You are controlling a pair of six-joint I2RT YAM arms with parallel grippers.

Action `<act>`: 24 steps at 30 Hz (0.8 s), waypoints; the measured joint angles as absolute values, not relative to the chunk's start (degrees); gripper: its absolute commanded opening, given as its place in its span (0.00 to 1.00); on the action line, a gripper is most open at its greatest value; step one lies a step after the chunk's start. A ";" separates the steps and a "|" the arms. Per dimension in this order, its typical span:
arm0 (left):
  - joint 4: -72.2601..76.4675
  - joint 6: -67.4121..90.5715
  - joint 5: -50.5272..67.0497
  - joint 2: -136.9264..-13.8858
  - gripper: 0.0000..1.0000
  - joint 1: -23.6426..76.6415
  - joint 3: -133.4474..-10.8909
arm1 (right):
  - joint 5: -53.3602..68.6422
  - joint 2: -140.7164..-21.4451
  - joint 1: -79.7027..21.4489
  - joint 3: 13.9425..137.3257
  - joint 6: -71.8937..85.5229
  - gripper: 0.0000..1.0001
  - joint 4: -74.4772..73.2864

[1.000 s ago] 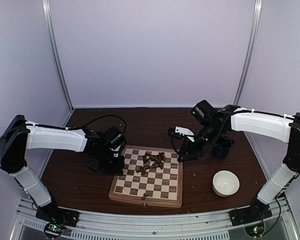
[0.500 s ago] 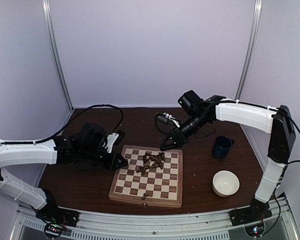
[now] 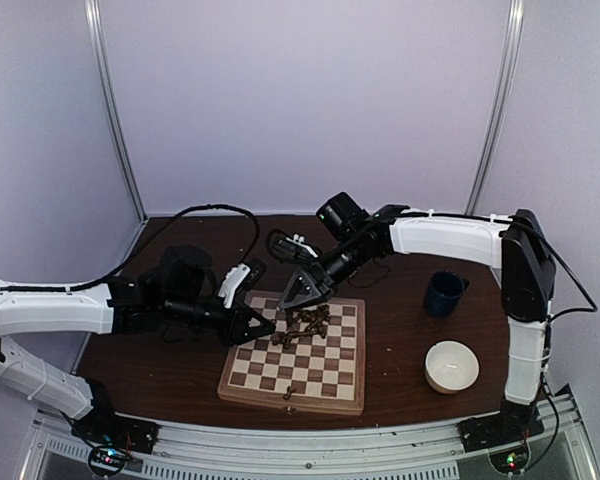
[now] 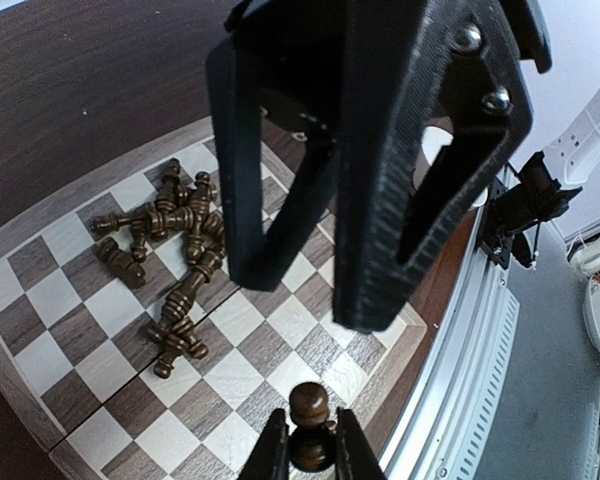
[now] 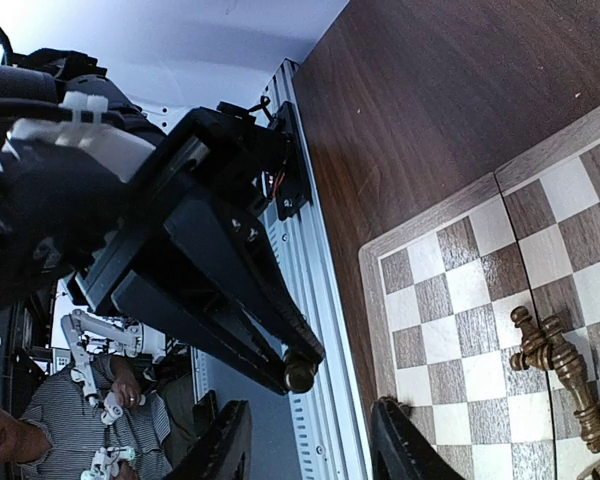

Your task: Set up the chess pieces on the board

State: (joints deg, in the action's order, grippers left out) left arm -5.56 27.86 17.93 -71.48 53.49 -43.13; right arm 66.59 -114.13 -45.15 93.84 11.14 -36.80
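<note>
From my console I see the left gripper (image 3: 258, 326) low over the left edge of the board (image 3: 325, 372). Its jaws are pinched narrow on a single dark piece (image 4: 310, 428). In the left wrist view that piece sits between the two thin fingers (image 4: 272, 452), its round head poking out past their tips, with checkered squares and the pale border below it. The right gripper (image 3: 292, 296) reaches in from the far side, its tips over the far-left corner of the board. Its jaws stand well apart with nothing between them (the left wrist camera looks straight through the gap to the squares beneath). The two grippers point toward each other and are near, and I see no contact between them. Most of the chess pieces lie in a tangled pile (image 3: 305, 323) on the far middle squares, tipped on their sides and touching one another. A lone piece (image 3: 288, 393) sits at the near edge of the board, well apart from the pile; it is too small for me to tell whether it stands or lies. On the dark table (image 3: 160, 360), to the right of the board, are a dark blue mug (image 3: 444, 293) and, nearer the arm bases, a white bowl (image 3: 451, 366).
</note>
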 measured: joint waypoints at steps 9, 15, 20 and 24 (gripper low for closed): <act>-5.52 27.24 18.17 -71.85 0.09 54.08 -43.64 | 68.23 -114.56 -45.93 93.84 17.98 0.43 -31.57; -5.50 27.18 18.13 -71.94 0.09 54.13 -43.75 | 68.58 -114.59 -47.33 93.84 19.09 0.46 -31.09; -5.52 27.20 17.96 -71.92 0.10 54.26 -43.77 | 68.58 -115.00 -48.03 93.84 19.22 0.45 -31.27; -5.52 27.18 17.69 -71.72 0.10 54.43 -43.77 | 68.47 -115.22 -48.27 93.84 18.28 0.43 -32.12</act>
